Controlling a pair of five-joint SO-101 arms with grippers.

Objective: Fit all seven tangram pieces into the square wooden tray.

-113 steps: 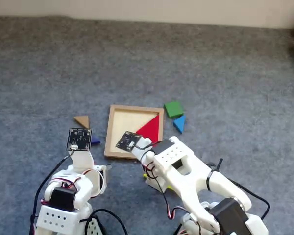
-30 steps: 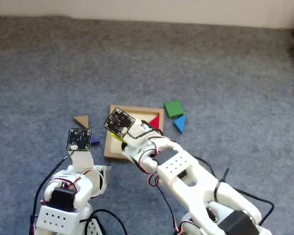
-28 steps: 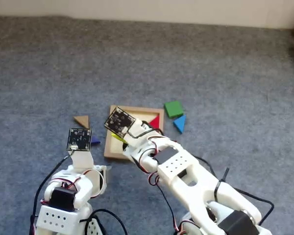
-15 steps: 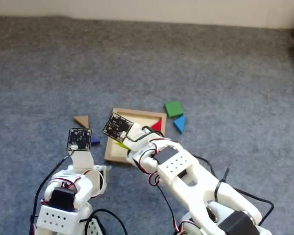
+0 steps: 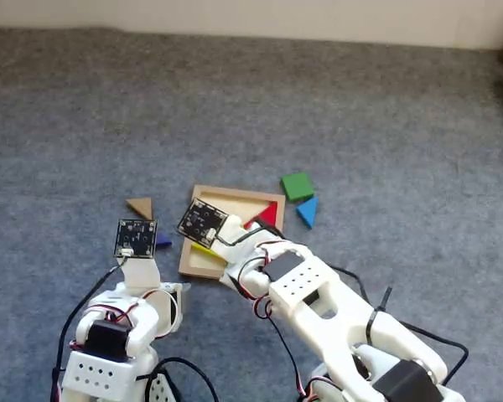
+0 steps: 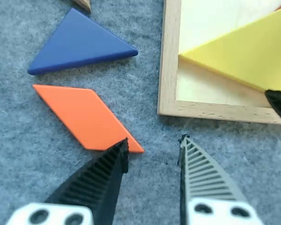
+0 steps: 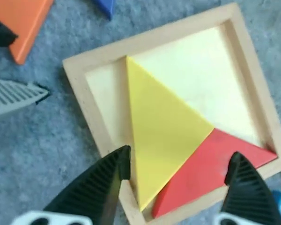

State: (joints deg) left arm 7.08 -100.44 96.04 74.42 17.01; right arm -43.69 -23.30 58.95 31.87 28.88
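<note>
Locate the square wooden tray (image 5: 235, 192) near the middle of the grey carpeted worktop (image 5: 360, 109); find inside it a yellow triangle (image 7: 164, 131) lying edge to edge with a red triangle (image 7: 210, 164), the red one against the tray's rim at one corner; treat the yellow triangle's seating as undetermined, since flat or tilted cannot be read. Note the right gripper (image 7: 180, 161) above the tray, fingers spread wide apart and straddling the seam between the two triangles; cannot tell whether either fingertip touches a piece. Note the left gripper (image 6: 153, 140) low over the worktop just outside a corner of the tray, fingers apart; find the dark fingertip at the corner of an orange parallelogram (image 6: 84, 117) and the pale one over bare carpet. Find a dark blue triangle (image 6: 79, 44) just beside the parallelogram, apart from the tray's rim; find a tan triangle (image 5: 140, 206) near it, farther from the arms. Find on the tray's opposite side a green square (image 5: 297, 185) and a light blue triangle (image 5: 307, 211), close together and just beside the rim.
</note>
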